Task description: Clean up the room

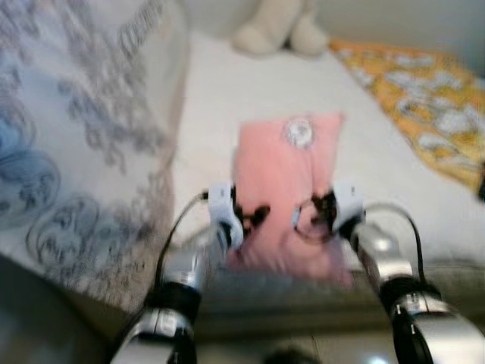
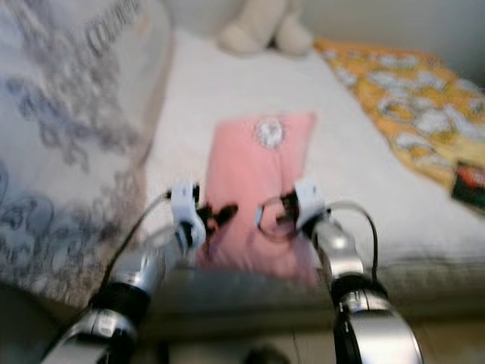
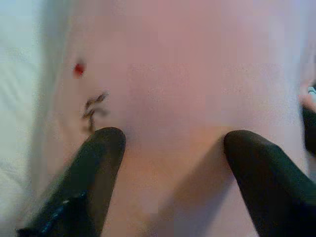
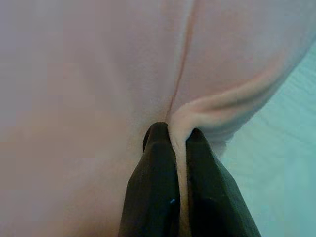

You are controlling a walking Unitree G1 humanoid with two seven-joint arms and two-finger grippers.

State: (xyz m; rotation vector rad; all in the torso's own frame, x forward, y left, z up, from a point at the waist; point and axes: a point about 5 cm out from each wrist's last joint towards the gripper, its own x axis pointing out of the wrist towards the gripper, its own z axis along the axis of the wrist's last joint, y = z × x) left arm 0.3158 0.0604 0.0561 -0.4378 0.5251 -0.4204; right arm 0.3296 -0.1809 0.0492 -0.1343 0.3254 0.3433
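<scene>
Both silver arms reach forward from the bottom of the blurred left eye view, the left claw (image 1: pixel 254 216) and right claw (image 1: pixel 303 216) over the near end of a pink pillow (image 1: pixel 286 182) lying on the white bed (image 1: pixel 227 98). A grey patterned blanket (image 1: pixel 68 152) lies to the left, an orange one (image 1: pixel 424 98) to the right, a plush toy (image 1: pixel 276 26) at the far end.

Left wrist view: black fingers (image 3: pixel 94 168) spread wide apart, open, over the pillow.

Right wrist view: fingers (image 4: pixel 155 168) closed, pinching a fold of the pillow.
</scene>
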